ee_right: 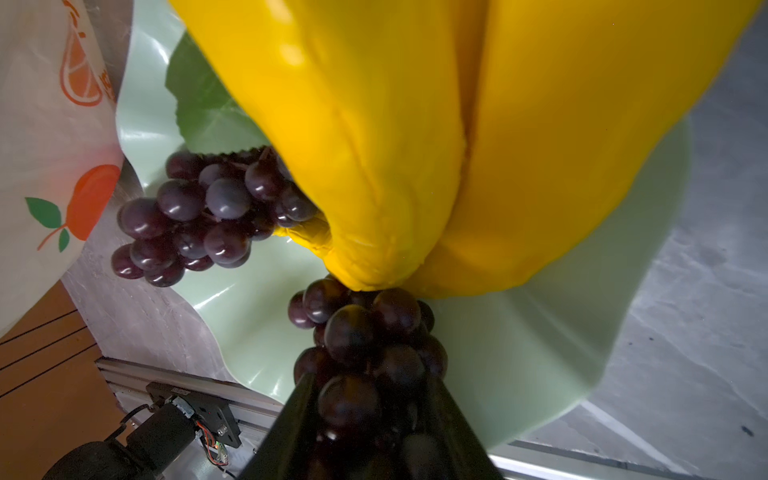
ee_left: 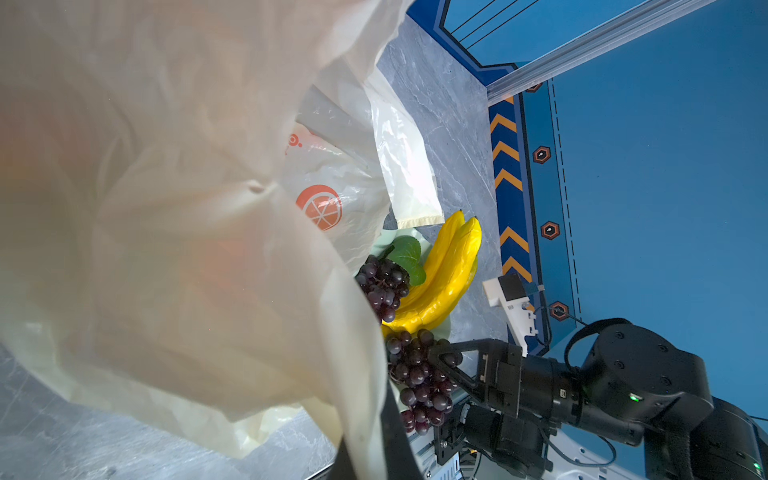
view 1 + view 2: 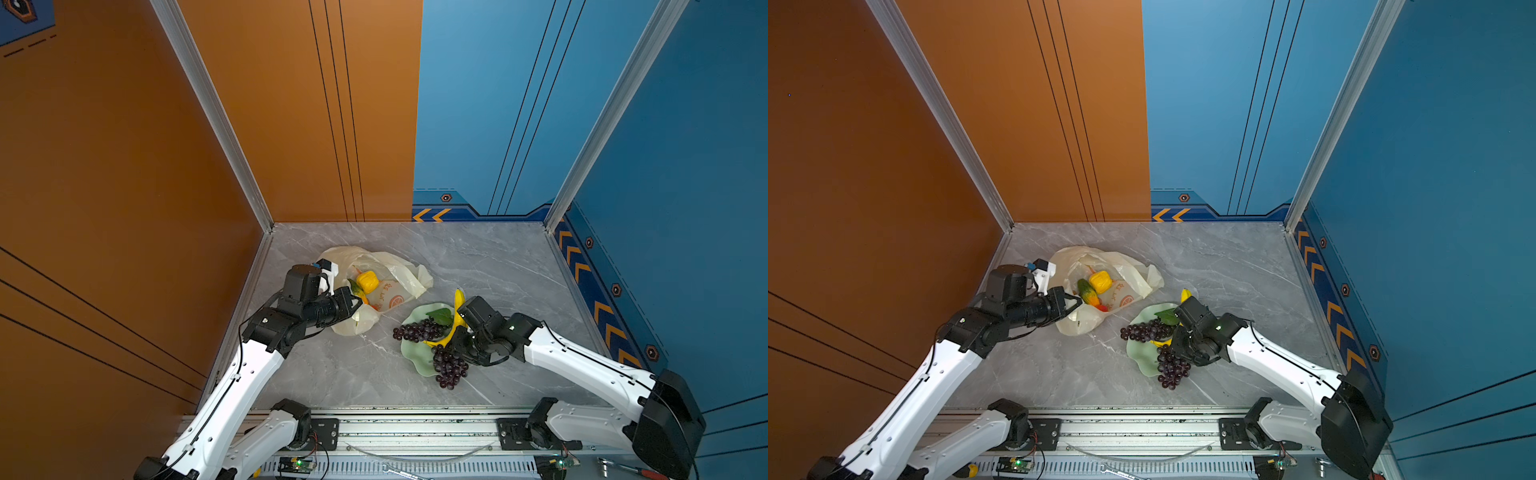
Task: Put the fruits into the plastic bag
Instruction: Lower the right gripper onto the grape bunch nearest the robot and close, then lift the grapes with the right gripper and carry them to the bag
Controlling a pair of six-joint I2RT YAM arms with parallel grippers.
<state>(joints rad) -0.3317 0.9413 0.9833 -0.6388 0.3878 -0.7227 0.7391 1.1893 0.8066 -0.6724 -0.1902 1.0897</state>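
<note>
Right gripper [image 1: 368,386] astride grape bunch [image 1: 353,328] (partly on dish [image 1: 540,353])

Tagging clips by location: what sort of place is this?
Probably a lab robot test cell: orange and blue printed wall panels box in a grey marble-look tabletop, with two white robot arms mounted on an aluminium rail.

White moulded shells on left arm [image 3: 232,386] and right arm [image 3: 582,365], small dark screw holes [image 3: 249,366], chunky black joint housings [image 3: 665,415], thin black cables [image 3: 220,399] clipped alongside, green status light [image 2: 634,397], black left gripper [image 3: 1077,301] and right gripper [image 1: 370,378] with triangular open-frame fingers [image 2: 465,342], white wrist camera mount [image 3: 328,266]
</note>
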